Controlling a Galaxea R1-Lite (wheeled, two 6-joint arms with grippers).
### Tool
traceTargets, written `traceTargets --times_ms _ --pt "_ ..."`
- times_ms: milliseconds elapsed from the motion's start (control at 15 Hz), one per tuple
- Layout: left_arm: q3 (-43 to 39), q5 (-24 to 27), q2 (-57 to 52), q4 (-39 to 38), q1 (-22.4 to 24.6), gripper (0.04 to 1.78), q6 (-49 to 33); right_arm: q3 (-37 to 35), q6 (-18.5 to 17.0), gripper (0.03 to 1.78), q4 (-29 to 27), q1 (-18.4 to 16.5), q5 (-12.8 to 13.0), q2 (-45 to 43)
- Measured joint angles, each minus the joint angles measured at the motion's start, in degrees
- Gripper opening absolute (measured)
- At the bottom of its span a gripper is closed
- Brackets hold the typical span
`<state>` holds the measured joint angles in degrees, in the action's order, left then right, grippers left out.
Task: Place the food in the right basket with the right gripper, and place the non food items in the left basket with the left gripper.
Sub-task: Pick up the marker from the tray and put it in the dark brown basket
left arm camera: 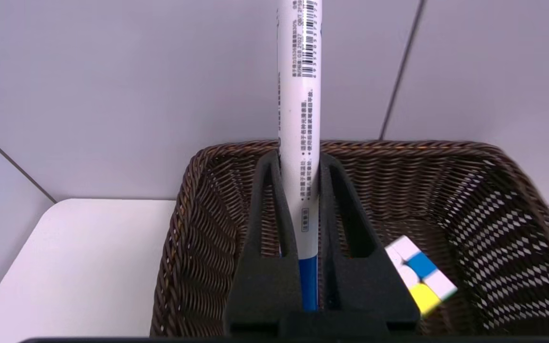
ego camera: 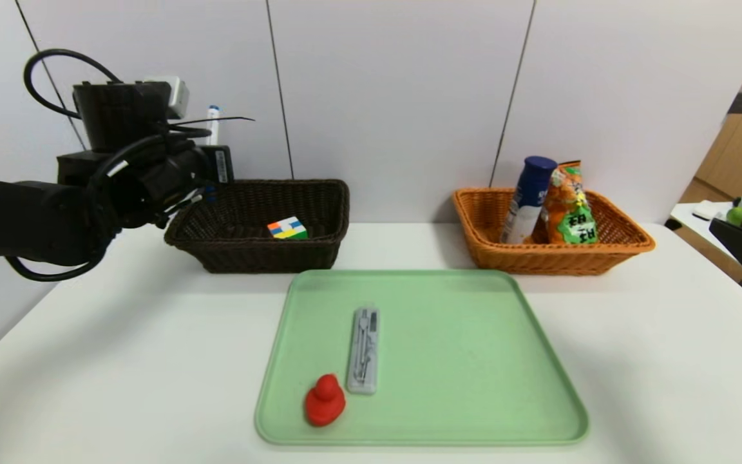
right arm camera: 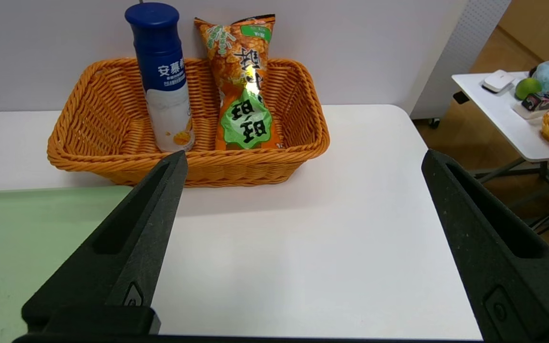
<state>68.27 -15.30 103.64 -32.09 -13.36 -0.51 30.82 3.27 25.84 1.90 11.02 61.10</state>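
Note:
My left gripper (left arm camera: 298,159) is shut on a white marker (left arm camera: 298,119) with a blue end and holds it upright over the dark brown left basket (left arm camera: 446,145). In the head view the marker (ego camera: 214,122) sticks up above the gripper (ego camera: 200,183) at the basket's (ego camera: 261,254) left end. A colourful cube (ego camera: 287,228) lies in that basket. A red duck (ego camera: 324,401) and a grey case (ego camera: 364,350) lie on the green tray (ego camera: 461,361). The orange right basket (right arm camera: 184,164) holds a blue bottle (right arm camera: 162,81) and a snack bag (right arm camera: 243,85). My right gripper (right arm camera: 303,157) is open and empty, parked right of the tray.
The two baskets stand side by side behind the tray, near the white wall. A side table (right arm camera: 508,109) with several small items stands beyond the table's right edge. Bare white tabletop lies to the left and right of the tray.

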Motion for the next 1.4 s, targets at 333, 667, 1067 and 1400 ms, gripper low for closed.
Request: traceTargets --times_ms 333,667,1067,1400 --pt "-0.02 0.12 11.24 -8.51 2.36 0.17 1.56 -0.69 0.00 1.69 0.01 -0.01 0.00 -0.29" --pt "-0.24 0.00 16.25 -11.19 3.11 0.17 1.85 -2.02 -0.05 1.69 0.00 0.00 -0.26 -0.73" --pt "-0.18 -0.35 17.05 -13.67 3.41 0.67 1.78 -2.11 -0.16 1.69 0.01 -0.04 -0.88 -0.66" --pt "-0.18 -0.38 16.73 -14.69 3.45 1.16 2.08 -2.02 -0.13 1.69 0.01 -0.04 -1.07 -0.55"
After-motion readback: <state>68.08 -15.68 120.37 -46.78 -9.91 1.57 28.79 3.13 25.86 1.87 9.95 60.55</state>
